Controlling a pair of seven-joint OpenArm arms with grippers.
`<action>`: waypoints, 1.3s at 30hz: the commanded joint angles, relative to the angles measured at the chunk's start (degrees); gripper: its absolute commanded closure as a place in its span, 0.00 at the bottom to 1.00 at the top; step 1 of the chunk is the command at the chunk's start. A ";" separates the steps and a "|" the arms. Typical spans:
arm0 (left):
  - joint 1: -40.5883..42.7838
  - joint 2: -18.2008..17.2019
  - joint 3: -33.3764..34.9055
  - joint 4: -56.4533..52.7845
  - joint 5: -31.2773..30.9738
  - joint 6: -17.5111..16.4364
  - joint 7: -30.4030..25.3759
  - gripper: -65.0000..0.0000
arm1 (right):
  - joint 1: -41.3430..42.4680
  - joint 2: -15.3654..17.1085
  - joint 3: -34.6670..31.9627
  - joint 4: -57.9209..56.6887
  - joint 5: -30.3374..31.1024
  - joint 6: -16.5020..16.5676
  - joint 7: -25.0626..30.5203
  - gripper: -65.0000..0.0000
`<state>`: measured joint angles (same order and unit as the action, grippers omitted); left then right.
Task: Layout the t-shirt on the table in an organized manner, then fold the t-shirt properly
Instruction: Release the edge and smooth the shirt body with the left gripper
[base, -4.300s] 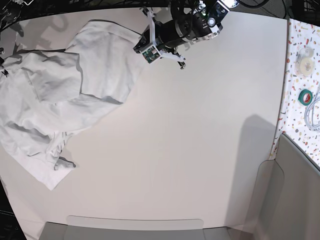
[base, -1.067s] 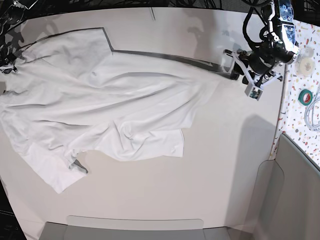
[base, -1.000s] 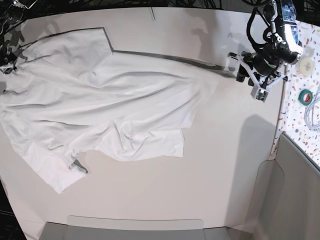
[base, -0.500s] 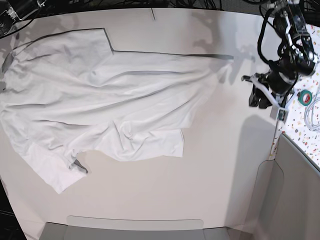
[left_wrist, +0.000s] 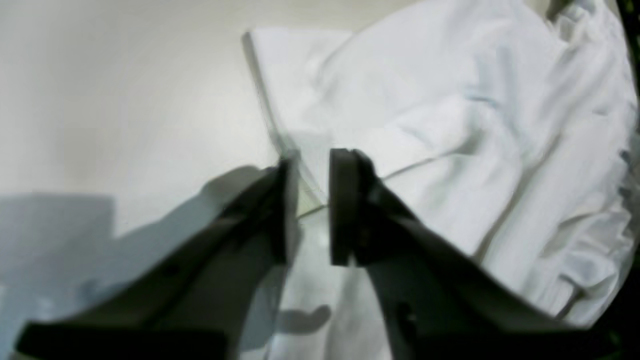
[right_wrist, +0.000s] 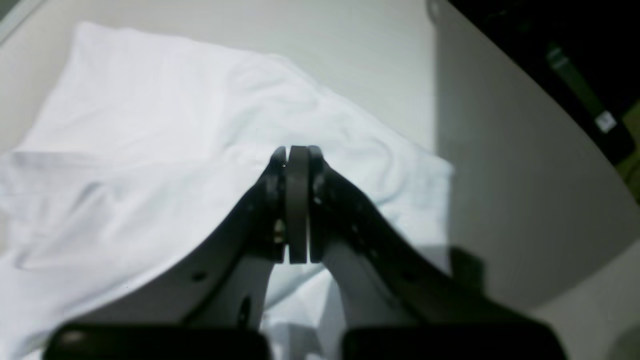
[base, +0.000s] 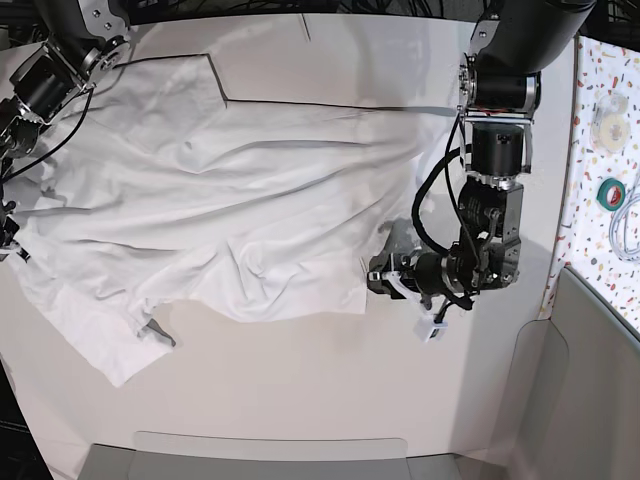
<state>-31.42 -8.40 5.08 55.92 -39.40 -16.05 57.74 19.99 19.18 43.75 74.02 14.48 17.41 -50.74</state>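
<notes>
Bare table (base: 330, 390) lies open below the t-shirt (base: 230, 200)

Rumpled t-shirt (base: 220, 190) across table (base: 300, 390), left tool (base: 385, 277) beside its hem

The left claw (left_wrist: 310, 200) points low, its jaws slightly parted; the right claw (right_wrist: 295, 160) is fully closed, empty.

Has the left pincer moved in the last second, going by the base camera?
Yes. The left pincer has swung from beside the speckled strip down to the t-shirt corner.
</notes>
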 joint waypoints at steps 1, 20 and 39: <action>-3.17 -1.05 -0.47 -1.81 -0.91 0.01 -2.92 0.68 | 1.15 1.61 0.08 1.01 -0.19 0.31 2.08 1.00; -9.50 5.81 -6.09 -17.55 -1.00 0.10 -11.89 0.60 | -10.01 -0.32 0.43 1.19 3.50 0.74 3.66 1.00; -9.86 7.39 -12.25 -21.33 -1.00 0.19 -36.59 1.00 | -25.48 -3.49 -4.32 1.45 4.73 0.83 3.58 1.00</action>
<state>-38.79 -0.67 -6.83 33.63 -39.51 -15.11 22.65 -4.19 15.99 39.81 76.27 21.41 18.06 -39.70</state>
